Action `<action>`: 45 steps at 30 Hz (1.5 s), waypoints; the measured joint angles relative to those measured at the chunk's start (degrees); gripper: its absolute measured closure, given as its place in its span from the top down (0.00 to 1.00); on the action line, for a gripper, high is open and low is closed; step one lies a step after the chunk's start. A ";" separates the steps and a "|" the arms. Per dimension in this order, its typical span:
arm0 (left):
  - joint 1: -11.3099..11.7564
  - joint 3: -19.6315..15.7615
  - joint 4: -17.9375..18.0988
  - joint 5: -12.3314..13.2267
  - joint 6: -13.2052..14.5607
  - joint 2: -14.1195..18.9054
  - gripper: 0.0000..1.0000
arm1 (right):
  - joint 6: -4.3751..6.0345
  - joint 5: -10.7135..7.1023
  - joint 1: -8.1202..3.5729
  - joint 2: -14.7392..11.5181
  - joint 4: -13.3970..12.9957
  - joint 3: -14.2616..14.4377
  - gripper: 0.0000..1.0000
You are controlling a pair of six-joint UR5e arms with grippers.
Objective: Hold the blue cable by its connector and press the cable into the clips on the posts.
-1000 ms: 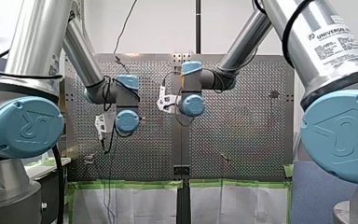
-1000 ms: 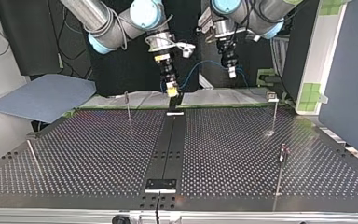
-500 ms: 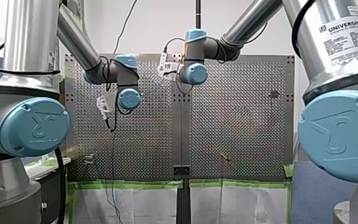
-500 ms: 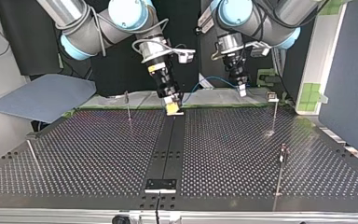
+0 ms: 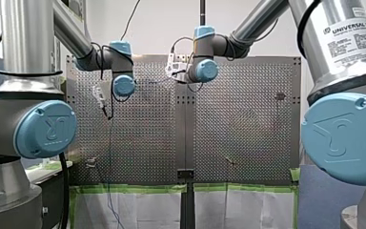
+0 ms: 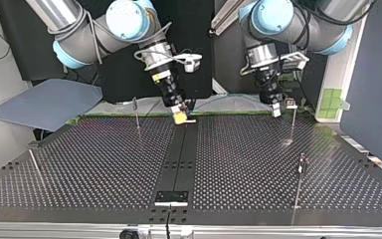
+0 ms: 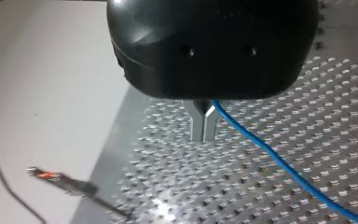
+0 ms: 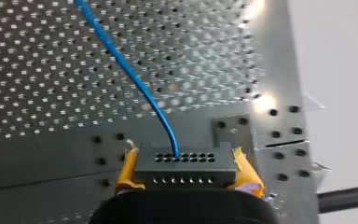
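In the right wrist view my right gripper (image 8: pixel 184 173) is shut, its yellow pads (image 8: pixel 127 170) clamping a grey connector (image 8: pixel 184 164). The blue cable (image 8: pixel 121 60) leaves the connector's top and runs away over the perforated table (image 8: pixel 37 88). In the left wrist view my left gripper (image 7: pixel 203 136) has its metal fingers shut on the blue cable (image 7: pixel 279 161), which trails off to one side. In the top view my right gripper (image 6: pixel 179 117) hangs over the table's far edge near the centre strip. My left gripper (image 6: pixel 276 110) is right beside the clip (image 6: pixel 291 103) on a thin post (image 6: pixel 293 122).
More thin posts stand on the table: one (image 6: pixel 136 113) at the far side left of my right gripper, one (image 6: pixel 300 177) at the top view's right, one (image 6: pixel 36 168) at its left. A dark centre strip (image 6: pixel 179 159) divides the table. A post with an orange clip (image 7: pixel 58 178) lies beside my left gripper.
In the top view my left gripper has come down and to the right, up to the clipped post. My right gripper has come down to the table's far edge and shifted slightly left.
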 joint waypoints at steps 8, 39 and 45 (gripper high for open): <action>1.56 3.74 -4.00 0.19 -0.34 3.99 0.00 | -0.01 -1.13 0.22 0.59 3.83 -3.35 0.00; 14.09 11.27 -19.09 11.53 -0.04 4.21 0.00 | 0.27 -0.91 0.63 2.64 4.69 -13.32 0.00; 16.84 13.16 -20.89 14.38 -0.21 2.81 0.00 | 0.19 -0.87 1.00 3.63 4.74 -14.86 0.00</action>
